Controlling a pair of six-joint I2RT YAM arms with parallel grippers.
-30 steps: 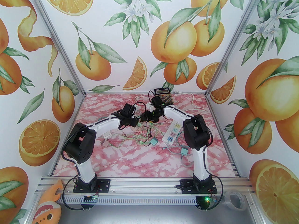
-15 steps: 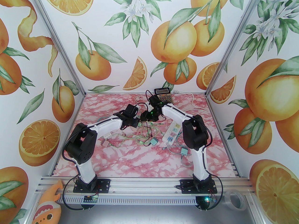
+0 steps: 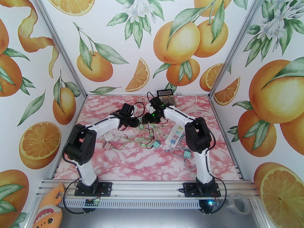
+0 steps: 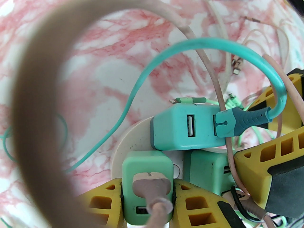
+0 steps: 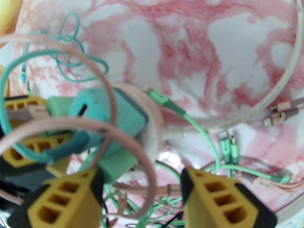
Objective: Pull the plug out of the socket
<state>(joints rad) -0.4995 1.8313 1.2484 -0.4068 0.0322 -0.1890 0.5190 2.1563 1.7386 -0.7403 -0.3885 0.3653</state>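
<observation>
In the left wrist view my left gripper [image 4: 147,184] is shut on a light green plug [image 4: 147,167] with a pink cable in its face. That plug is out of the round cream socket [image 4: 128,141], which still holds a teal plug [image 4: 187,129] and another green plug [image 4: 206,165]. My right gripper [image 5: 140,172] stands open just short of the socket [image 5: 154,127]. Its left finger rests against a green plug [image 5: 118,165] and its right finger is free. In the top view both grippers [image 3: 135,123] [image 3: 145,119] meet at the table's middle back.
Loose green and pink cables [image 3: 148,136] lie tangled under the grippers. A white power strip [image 3: 175,134] lies to the right, with teal chargers [image 3: 156,144] near it. A calculator [image 3: 166,97] stands at the back. Small white adapters [image 3: 108,136] lie left of centre.
The left arm has swung left and a little back with its plug. The right gripper has followed slightly to the left.
</observation>
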